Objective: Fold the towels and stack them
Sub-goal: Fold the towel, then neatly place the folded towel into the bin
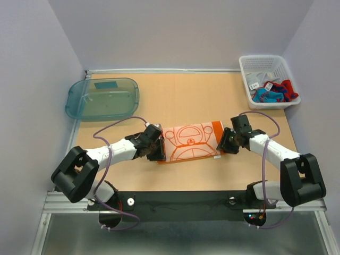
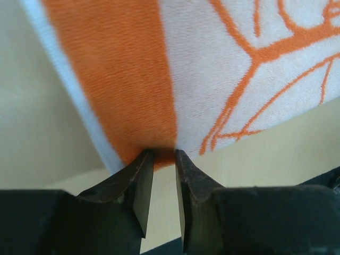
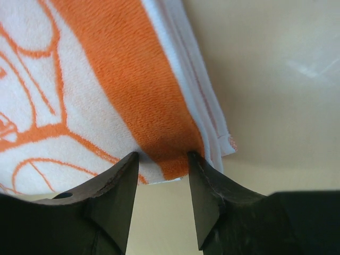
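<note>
An orange towel (image 1: pixel 188 142) with a pale panel and orange line pattern lies folded in the middle of the table. My left gripper (image 1: pixel 158 151) is at its left end. In the left wrist view the jaws (image 2: pixel 163 154) stand nearly closed, pinching the towel's (image 2: pixel 133 79) near edge. My right gripper (image 1: pixel 222 142) is at the towel's right end. In the right wrist view it (image 3: pixel 162 156) is open, with the layered corner of the towel (image 3: pixel 133 90) between the fingertips. Red, teal-blue and grey towels (image 1: pixel 273 94) lie bunched in the basket.
A white mesh basket (image 1: pixel 243 74) stands at the back right corner. A translucent teal tray (image 1: pixel 102 98) sits at the back left. Grey walls close in the table on three sides.
</note>
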Motion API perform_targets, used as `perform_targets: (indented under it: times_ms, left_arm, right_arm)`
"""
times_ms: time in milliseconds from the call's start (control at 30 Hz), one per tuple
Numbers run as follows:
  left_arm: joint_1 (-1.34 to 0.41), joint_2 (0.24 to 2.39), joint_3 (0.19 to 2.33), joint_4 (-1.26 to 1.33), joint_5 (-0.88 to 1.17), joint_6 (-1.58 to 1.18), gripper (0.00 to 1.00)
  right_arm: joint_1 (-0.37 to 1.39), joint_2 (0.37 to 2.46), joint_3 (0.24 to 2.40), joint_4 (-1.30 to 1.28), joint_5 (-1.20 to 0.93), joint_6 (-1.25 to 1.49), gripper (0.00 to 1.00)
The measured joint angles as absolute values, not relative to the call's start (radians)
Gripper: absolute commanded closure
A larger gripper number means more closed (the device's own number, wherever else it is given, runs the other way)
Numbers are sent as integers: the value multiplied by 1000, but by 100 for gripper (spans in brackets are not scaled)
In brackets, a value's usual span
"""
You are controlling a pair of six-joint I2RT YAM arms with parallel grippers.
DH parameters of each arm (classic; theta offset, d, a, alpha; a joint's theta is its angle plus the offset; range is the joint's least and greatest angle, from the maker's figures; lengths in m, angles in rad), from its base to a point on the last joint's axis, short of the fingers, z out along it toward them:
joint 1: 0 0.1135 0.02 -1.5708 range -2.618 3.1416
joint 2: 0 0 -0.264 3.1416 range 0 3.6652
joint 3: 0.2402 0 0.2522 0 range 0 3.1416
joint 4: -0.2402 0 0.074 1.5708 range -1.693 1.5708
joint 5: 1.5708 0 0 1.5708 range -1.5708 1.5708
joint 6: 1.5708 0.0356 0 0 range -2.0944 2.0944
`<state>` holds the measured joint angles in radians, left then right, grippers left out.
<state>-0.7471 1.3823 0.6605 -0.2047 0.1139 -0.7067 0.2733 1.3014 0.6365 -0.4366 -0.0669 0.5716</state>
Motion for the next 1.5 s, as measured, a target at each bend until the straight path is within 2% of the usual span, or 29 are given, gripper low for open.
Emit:
perform_targets:
  times_ms: [167,367,467,600,667,700,733,800,967,1200,1367,1500]
  left_arm:
    - [-664,1442,728,-192,99,-669,64]
    - [-653,1524,826,-172,105,-626,59]
    - [-653,1484,826,-183,101,-623,51]
    - [-643,1340,825,-218,69,-625,38]
    - [-615,1244,820,-226,59,-625,18]
    - [-598,1209,818,-228,57,-620,18]
    - [-566,1163,812,-230,47,-622,9]
    - [-514,1106,805,-243,28,-609,1]
    - [-367,1038,788,-278,2,-561,1]
    - [-239,968,702,-276,-19,-480,1]
    - [-227,877,600,-259,-40,-459,2]
    - [-227,859,595,-249,-61,-453,2]
  right_arm:
    - [154,1381,693,-401,-76,558,51]
    - [131,1494,804,-381,-28,498,48]
    - [131,1484,817,-397,-22,430,42]
    - [149,1406,854,-472,-27,328,37]
    - [202,1341,884,-503,-19,283,35]
    - [240,1317,897,-511,-15,269,35]
    - [313,1293,921,-517,4,247,32]
    - [441,1282,956,-517,13,224,30]
    - [751,1411,1059,-524,46,171,26]
    - [1022,1701,1222,-562,126,117,30]
    - [1123,1822,1336,-569,166,77,37]
    - [1137,1876,1368,-569,193,51,40]
